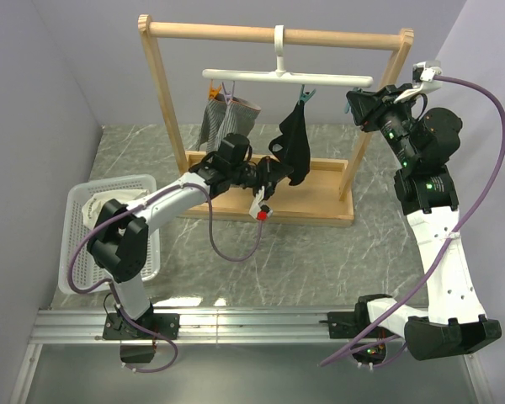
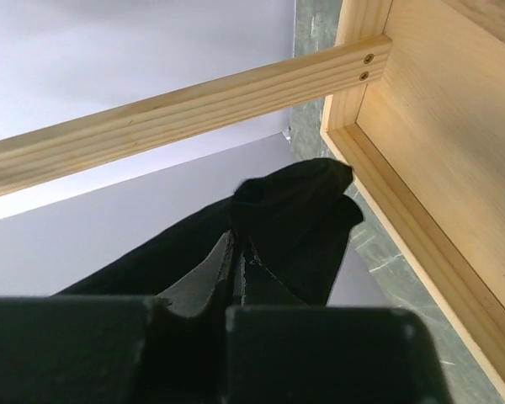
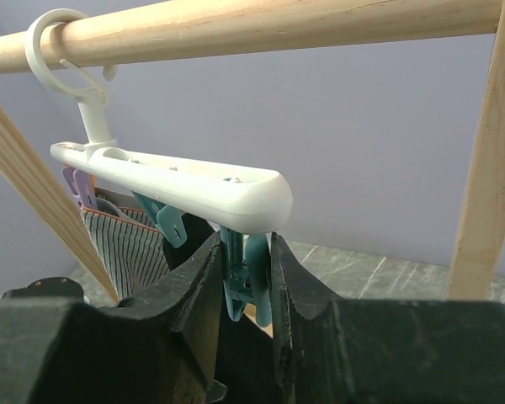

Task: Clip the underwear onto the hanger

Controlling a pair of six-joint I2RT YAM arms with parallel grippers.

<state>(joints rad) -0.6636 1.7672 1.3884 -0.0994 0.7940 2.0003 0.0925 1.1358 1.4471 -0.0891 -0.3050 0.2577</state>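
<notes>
The white hanger [image 1: 286, 77] hangs by its hook from the wooden rack's top rod. The black underwear [image 1: 293, 143] hangs below it from a teal clip [image 1: 306, 94]. My left gripper [image 1: 268, 178] is shut on the underwear's lower part; in the left wrist view the black fabric [image 2: 295, 215] is pinched between the jaws of the gripper [image 2: 238, 252]. My right gripper [image 1: 358, 103] is at the hanger's right end. In the right wrist view the gripper [image 3: 246, 252] is shut on a teal clip [image 3: 251, 282] under the hanger bar [image 3: 177, 181], with black fabric below.
The wooden frame rack [image 1: 269, 198] stands mid-table, its uprights and base board close around both grippers. A grey striped garment [image 1: 223, 122] hangs from the hanger's left end by an orange clip [image 1: 215, 91]. A white basket [image 1: 84, 269] holding a cream-white cloth [image 1: 97, 206] sits at the left.
</notes>
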